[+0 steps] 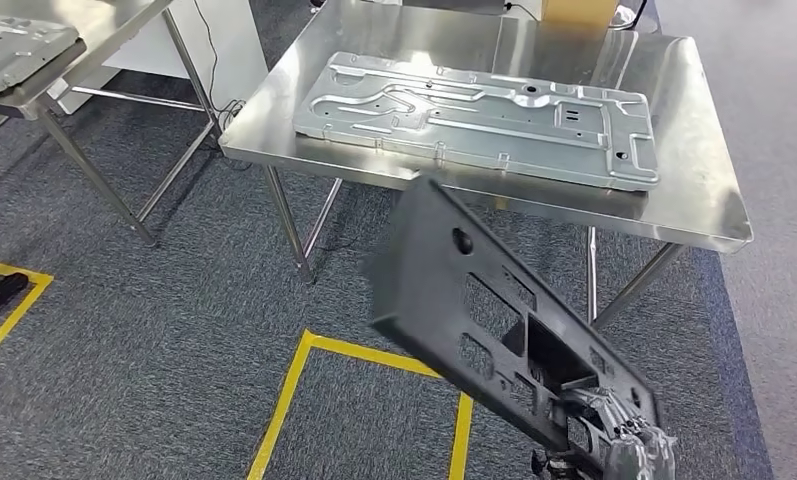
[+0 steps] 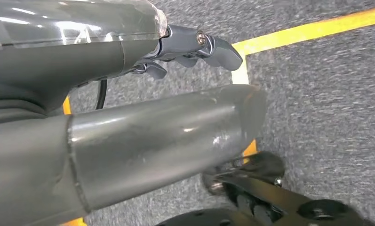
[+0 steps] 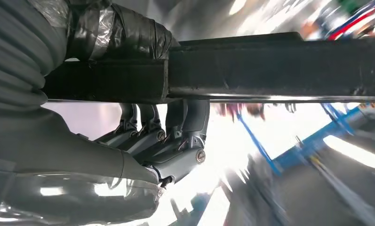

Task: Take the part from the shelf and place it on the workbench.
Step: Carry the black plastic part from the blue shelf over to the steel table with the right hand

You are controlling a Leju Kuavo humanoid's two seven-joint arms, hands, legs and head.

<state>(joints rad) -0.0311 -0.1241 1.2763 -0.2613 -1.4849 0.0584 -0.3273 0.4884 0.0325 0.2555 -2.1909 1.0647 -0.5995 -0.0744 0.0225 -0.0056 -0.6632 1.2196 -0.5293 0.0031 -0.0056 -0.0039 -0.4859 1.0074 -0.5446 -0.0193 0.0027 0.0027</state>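
1. Transport is the step in hand, as I judge it: the right hand point(image 1: 629, 445) grips the black part point(image 1: 504, 320) by its near end, low at the right, and the part slants up and away toward the workbench point(image 1: 694, 150), its far end overlapping the bench's near edge in the head view.
2. Holding it by one end likely lets the far end clear the edge first; whether the part hangs above the bench top or just short of it cannot be told.
3. In the right wrist view the fingers point(image 3: 152, 136) curl against one face of the part point(image 3: 279, 63) and the thumb wraps over the opposite side, so the grasp looks firm.
4. The left hand point(image 2: 195, 47) holds nothing; its fingers are extended, hanging over the carpet point(image 2: 326, 99) and yellow floor tape point(image 2: 307, 28).
5. A large metal panel point(image 1: 484, 115) already covers much of the bench, leaving bare steel mainly at the right and along the back.
6. Motion blurs the part's far end in the head view, and the right wrist view's background is smeared beyond reading.
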